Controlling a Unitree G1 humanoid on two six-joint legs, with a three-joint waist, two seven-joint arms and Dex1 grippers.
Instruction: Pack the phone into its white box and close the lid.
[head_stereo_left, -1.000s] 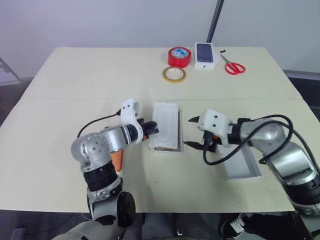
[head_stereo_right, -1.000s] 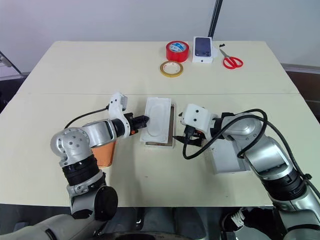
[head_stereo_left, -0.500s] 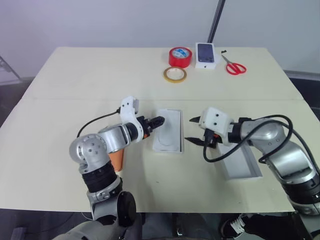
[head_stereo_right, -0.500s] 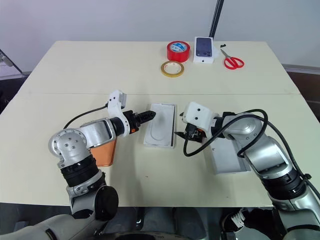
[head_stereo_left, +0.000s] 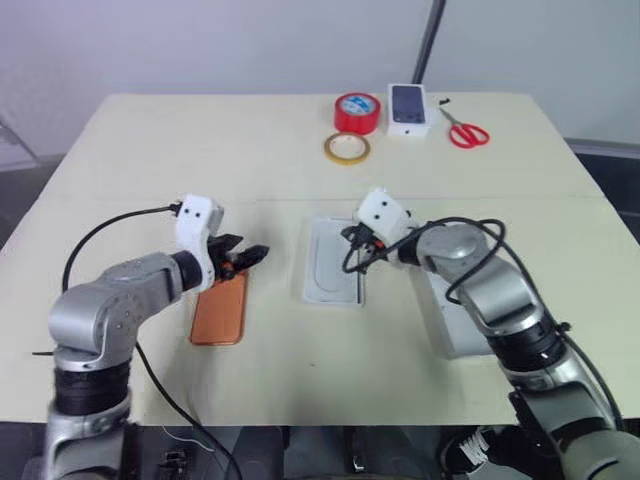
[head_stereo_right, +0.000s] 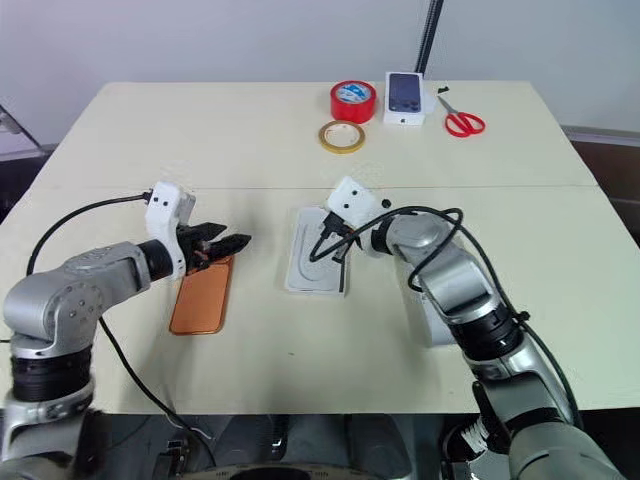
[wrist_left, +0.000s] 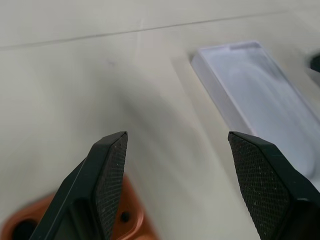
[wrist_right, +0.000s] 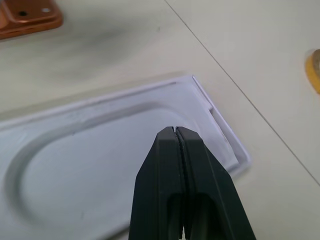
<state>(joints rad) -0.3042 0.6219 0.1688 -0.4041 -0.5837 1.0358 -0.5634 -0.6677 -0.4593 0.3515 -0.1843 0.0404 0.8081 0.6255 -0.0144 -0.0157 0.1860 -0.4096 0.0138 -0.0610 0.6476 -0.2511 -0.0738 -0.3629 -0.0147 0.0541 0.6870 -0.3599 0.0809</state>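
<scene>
Right of the red tape roll (head_stereo_left: 359, 111), unreadable carton (head_stereo_left: 409, 107) printed with a dark phone.

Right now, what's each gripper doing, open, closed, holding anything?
Left gripper: open, holding nothing, above the phone.
Right gripper: shut, empty, over the white insert.

The phone (head_stereo_right: 198, 300) is flat and orange, and it lies on its face on the table, off to the left. The white box (head_stereo_right: 318, 262) sits in the middle with a white insert with an oval dip in it. The lid (head_stereo_left: 455, 320) lies to the right, partly hidden by the arm
</scene>
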